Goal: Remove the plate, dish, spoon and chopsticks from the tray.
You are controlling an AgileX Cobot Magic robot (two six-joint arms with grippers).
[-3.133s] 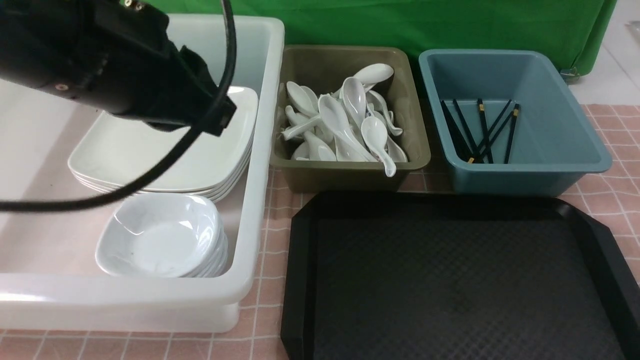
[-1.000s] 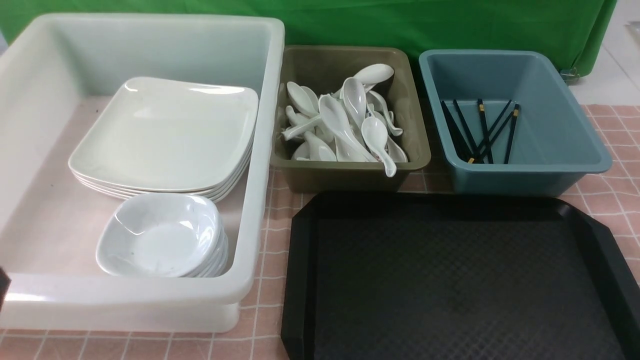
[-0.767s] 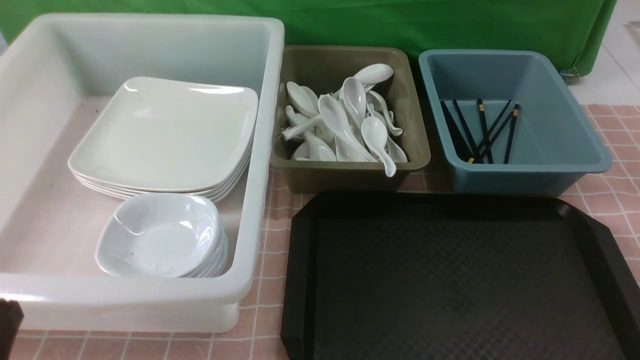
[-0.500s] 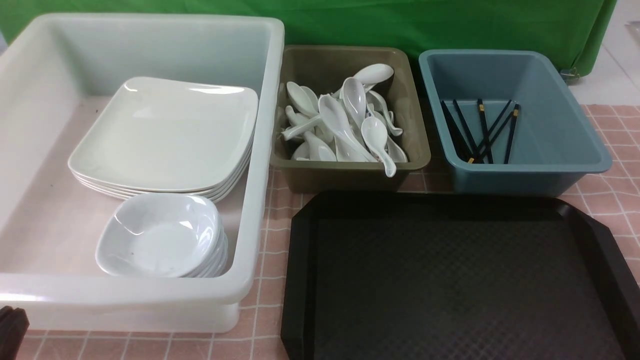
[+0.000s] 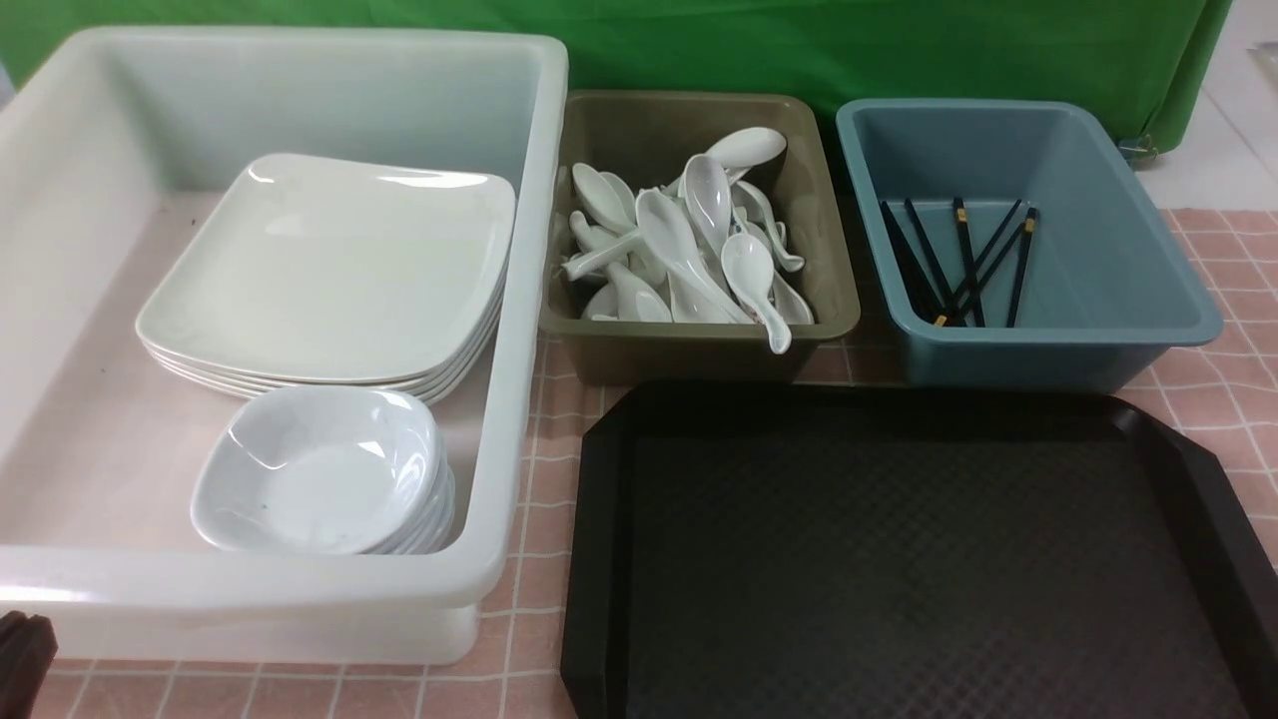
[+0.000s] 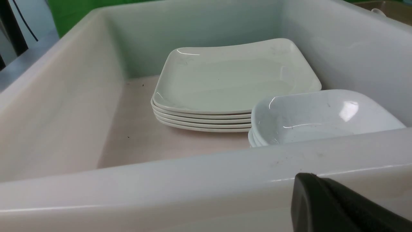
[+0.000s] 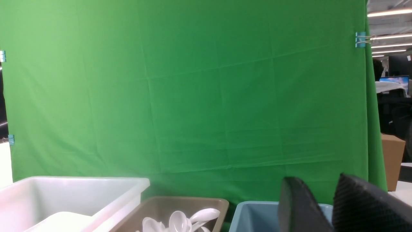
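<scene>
The black tray (image 5: 899, 559) lies at the front right with nothing on it. A stack of white square plates (image 5: 329, 270) rests in the white tub (image 5: 519, 300), and a stack of small dishes (image 5: 319, 469) sits in front of it. Both stacks also show in the left wrist view, plates (image 6: 231, 80) and dishes (image 6: 322, 116). Several spoons (image 5: 689, 240) are piled in the olive tub (image 5: 699, 350). Several chopsticks (image 5: 958, 265) lie in the blue tub (image 5: 1098, 300). My left gripper (image 6: 305, 180) is shut and empty, just outside the white tub's near wall; its tip (image 5: 20, 649) shows low at the left. My right gripper (image 7: 317, 178) is open and empty, held high.
The three tubs stand in a row behind and left of the tray on a pink checked cloth (image 5: 539, 479). A green backdrop (image 7: 193, 96) hangs behind them. The white tub's near wall (image 6: 193, 180) stands right in front of my left gripper.
My left arm has drawn back from above the white tub to the lower left corner, and is now holding still. My right gripper has come lower and partly opened. Nothing else has moved.
</scene>
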